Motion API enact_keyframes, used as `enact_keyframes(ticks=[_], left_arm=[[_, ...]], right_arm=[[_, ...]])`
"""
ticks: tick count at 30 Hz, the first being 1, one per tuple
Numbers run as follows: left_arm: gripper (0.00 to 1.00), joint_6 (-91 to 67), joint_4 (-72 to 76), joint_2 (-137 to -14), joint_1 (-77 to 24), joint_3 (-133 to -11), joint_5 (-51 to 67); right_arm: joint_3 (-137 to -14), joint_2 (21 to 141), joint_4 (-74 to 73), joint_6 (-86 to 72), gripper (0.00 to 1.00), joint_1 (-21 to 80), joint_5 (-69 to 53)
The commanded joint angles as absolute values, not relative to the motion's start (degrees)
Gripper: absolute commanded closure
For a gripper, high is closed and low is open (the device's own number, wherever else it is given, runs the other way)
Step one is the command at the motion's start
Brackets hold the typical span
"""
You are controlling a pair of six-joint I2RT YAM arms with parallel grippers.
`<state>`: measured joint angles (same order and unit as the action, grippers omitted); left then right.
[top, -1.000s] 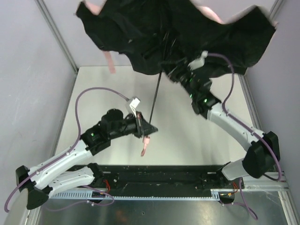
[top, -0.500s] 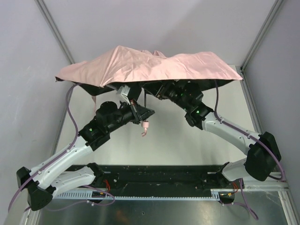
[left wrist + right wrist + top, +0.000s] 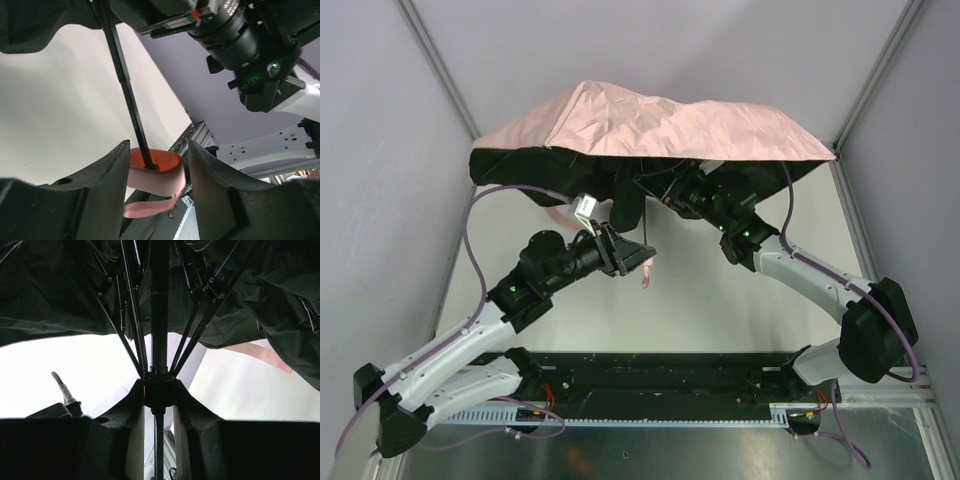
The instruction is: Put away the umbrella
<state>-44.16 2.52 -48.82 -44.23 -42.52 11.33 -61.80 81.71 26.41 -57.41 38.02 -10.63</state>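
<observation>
- The left tool [image 3: 157, 167], reached forward, is part-open at the pink handle [image 3: 152, 172] of the umbrella [image 3: 650, 120].
- The right tool [image 3: 159, 395] is clamped on the runner [image 3: 159, 388] — shown only in its wrist view.

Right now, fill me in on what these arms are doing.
The right arm holds the open pink umbrella above the table. The left fingers stand apart at its small pink handle at the end of its shaft; the right fingers grip the runner where the ribs meet, under the canopy. The canopy is spread open, so nothing is folded yet.
</observation>
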Motion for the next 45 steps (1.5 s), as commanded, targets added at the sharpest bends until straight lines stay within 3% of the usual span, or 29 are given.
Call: enact_keyframes(ticks=[1,3,6,7,8,12,16,21,23,27,34,41,45], left_arm=[[0.47,-42.9,5.0,-51.4,-44.1,-43.7,11.1],[0.52,-41.0,4.8,-52.8,-44.1,-45.5,10.0],[0.68,-38.9,4.5,-54.4,-44.0,-47.9,8.9],[0.69,-38.2,4.5,-54.7,-44.0,-48.5,9.0],[0.65,-37.7,4.4,-54.8,-44.0,-48.9,9.7],[0.24,-37.2,6.5,-50.5,-44.1,-44.0,15.6],[0.1,-35.7,5.0,-37.6,-44.1,-34.7,14.7],[0.17,-36.8,-5.6,-22.1,-44.1,-32.2,1.2],[0.13,-40.4,-6.3,-20.4,-44.0,-33.7,-5.1],[0.03,-46.2,-5.0,-27.7,-44.0,-42.3,-14.7],[0.13,-53.0,-1.8,-41.0,-42.9,-54.4,-25.1],[0.02,-52.6,9.9,-47.5,-40.8,-55.1,-24.2],[0.14,-50.1,12.5,-50.1,-40.4,-56.5,-24.9]], right_arm=[[-62.8,78.5,31.0,-57.2,1.0,39.4,-11.1],[-62.6,77.7,30.0,-56.1,1.0,40.5,-11.0],[-61.0,75.9,29.4,-55.3,1.0,41.0,-11.2],[-60.1,75.1,29.7,-55.1,1.0,40.8,-11.2],[-59.4,74.5,29.9,-54.8,1.0,40.3,-11.4],[-58.9,74.8,34.1,-53.4,1.0,34.7,-19.3],[-58.9,76.3,37.6,-55.1,1.0,27.8,-29.9],[-58.9,73.7,34.4,-55.8,1.0,24.9,-31.6],[-58.9,72.4,33.6,-56.3,1.0,24.8,-31.5],[-58.7,70.4,32.0,-56.8,1.0,25.0,-30.9],[-58.5,67.5,30.4,-56.9,1.0,26.5,-29.5],[-58.5,65.2,27.9,-55.3,1.0,27.6,-29.9],[-58.5,64.2,26.8,-54.3,1.0,28.4,-30.2]])
